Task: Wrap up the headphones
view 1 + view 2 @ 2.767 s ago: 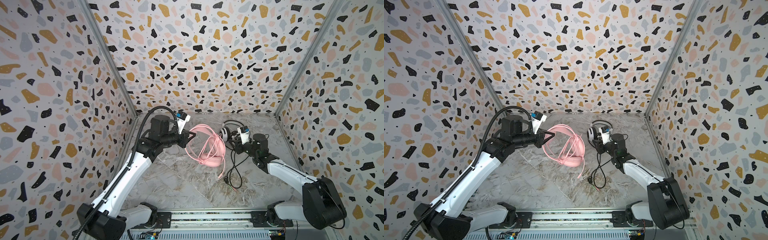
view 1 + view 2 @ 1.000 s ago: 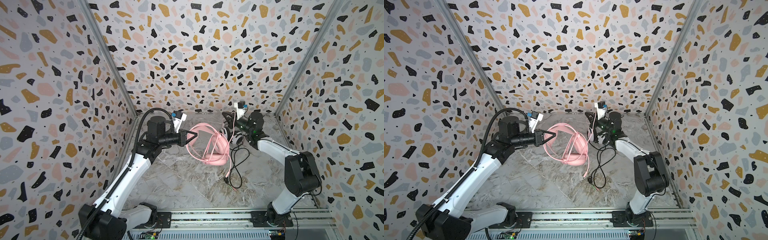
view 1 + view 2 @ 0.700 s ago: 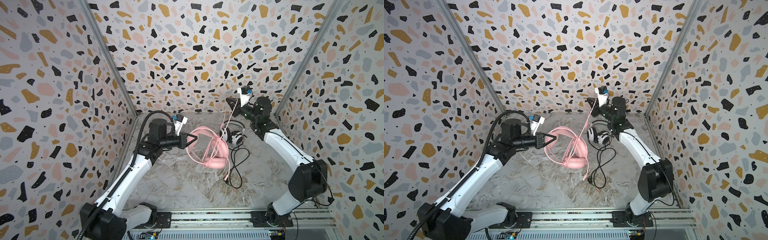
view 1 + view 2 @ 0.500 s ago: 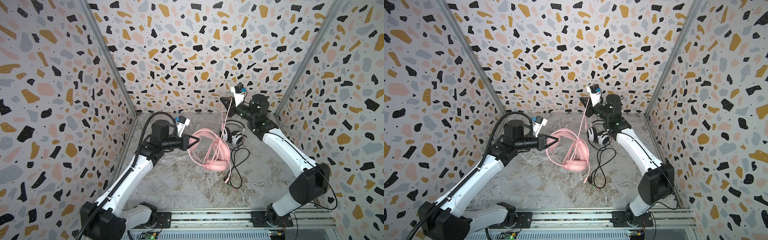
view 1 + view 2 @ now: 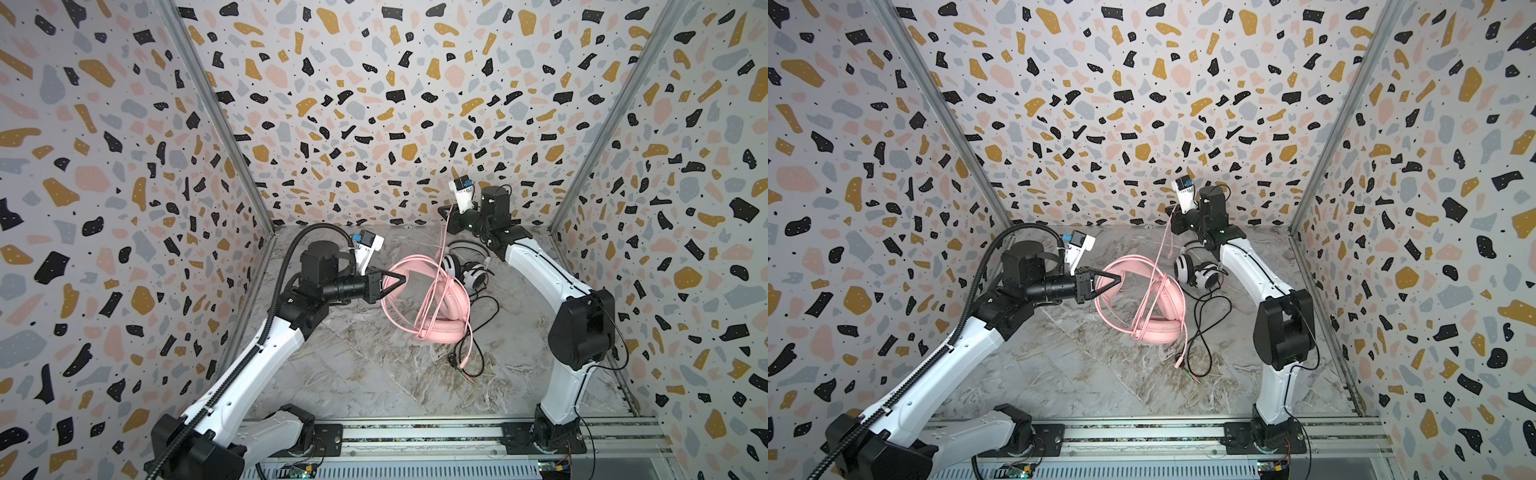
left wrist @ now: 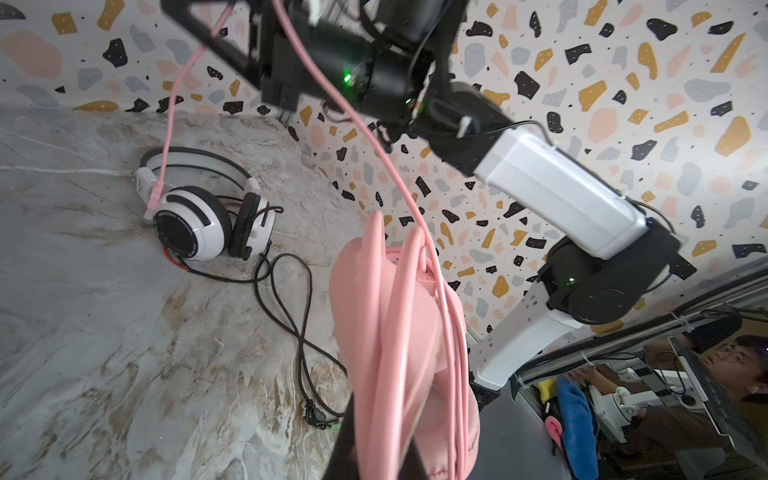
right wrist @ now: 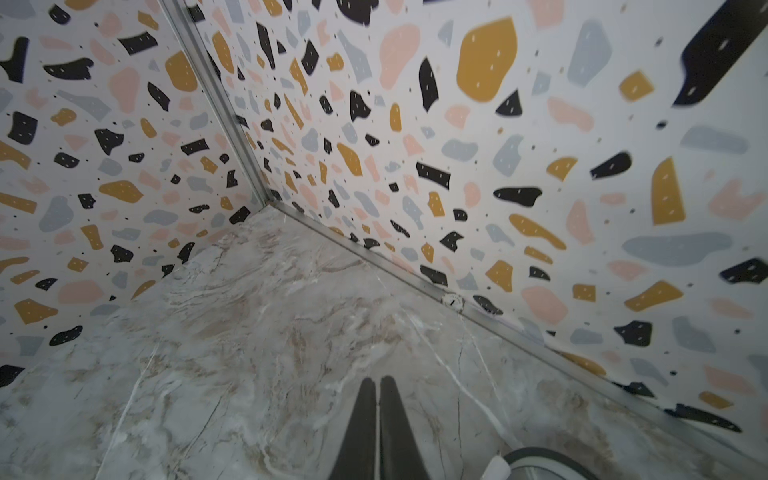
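Top views: left tool (image 5: 400,277) is clamped on the band of the pink headset (image 5: 442,328), mid-desk (image 5: 365,386). The band end is up off the surface, the earcups are up off it too, and the whole headset is tilted.

Left wrist view, close in: fingers (image 6: 340,453) are pinched on the pink band. The pink cable (image 6: 451,332) is wound in several turns over the headset.

From the wraps one strand runs up, far and right, to the right tool (image 5: 447,212). That tool is high by the far wall, with its jaws together on the cable. A loose end hangs from it over the striped headset (image 5: 473,274).

Right wrist view: fingers (image 7: 359,428) are pressed together; the cable is not visible here.

The striped headset lies on the desk just right of the pink one, below the right tool. Its black cable (image 6: 300,343) sprawls loose toward the near side, with its plugs on the desk.
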Available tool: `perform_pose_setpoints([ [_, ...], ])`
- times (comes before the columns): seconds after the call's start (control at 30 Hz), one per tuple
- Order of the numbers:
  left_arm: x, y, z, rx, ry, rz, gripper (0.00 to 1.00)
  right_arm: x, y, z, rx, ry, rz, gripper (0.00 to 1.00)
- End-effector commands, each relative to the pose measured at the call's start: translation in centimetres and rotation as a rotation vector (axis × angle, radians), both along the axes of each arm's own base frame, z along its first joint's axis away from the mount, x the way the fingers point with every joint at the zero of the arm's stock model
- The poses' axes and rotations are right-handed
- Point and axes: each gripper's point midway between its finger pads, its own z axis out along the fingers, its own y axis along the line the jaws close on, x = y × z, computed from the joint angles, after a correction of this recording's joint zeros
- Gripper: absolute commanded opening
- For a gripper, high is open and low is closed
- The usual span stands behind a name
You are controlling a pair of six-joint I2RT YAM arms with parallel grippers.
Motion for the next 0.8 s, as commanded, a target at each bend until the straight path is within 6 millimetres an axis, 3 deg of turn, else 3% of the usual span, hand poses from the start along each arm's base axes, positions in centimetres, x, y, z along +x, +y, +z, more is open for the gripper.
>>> perform_pose_setpoints([
  [0.0,-2.4,-0.3,5.6,-0.144,-0.131,-0.098,0.0,-1.7,0.6,-0.1,0.053,0.036,0.065,0.0],
  [0.2,-2.7,-0.5,8.6,-0.234,-0.179,-0.126,0.0,-6.6,2.1,-2.0,0.203,0.065,0.245,0.0],
  [0.4,-2.7,-0.1,12.4,-0.354,-0.243,-0.114,0.0,-10.7,2.2,-1.7,0.389,0.031,0.364,0.04],
  [0.77,-1.2,1.9,17.3,-0.609,-0.306,0.015,0.0,-14.3,3.0,-0.2,0.72,0.029,0.441,0.08],
])
